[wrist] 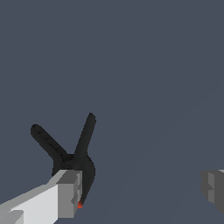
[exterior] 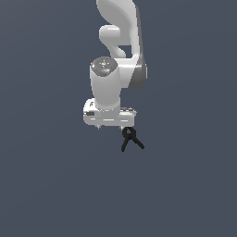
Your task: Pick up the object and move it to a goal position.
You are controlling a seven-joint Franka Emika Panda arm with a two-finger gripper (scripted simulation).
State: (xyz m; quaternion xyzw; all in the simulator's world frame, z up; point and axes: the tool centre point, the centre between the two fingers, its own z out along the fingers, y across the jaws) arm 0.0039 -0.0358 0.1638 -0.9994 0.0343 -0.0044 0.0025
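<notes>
The object is a small black inverted-V thing with two thin legs splaying from a small loop. It lies on the dark grey floor just below the white hand in the exterior view. My gripper hangs over the floor with its jaws wide apart and nothing between them. In the wrist view the object sits right by one grey finger, which hides part of its loop end. The other finger is far from it. The gripper holds nothing.
A flat dark grey floor fills both views. The white arm rises behind the hand towards the exterior view's top. A tiny red spot shows at the object's end beside the finger.
</notes>
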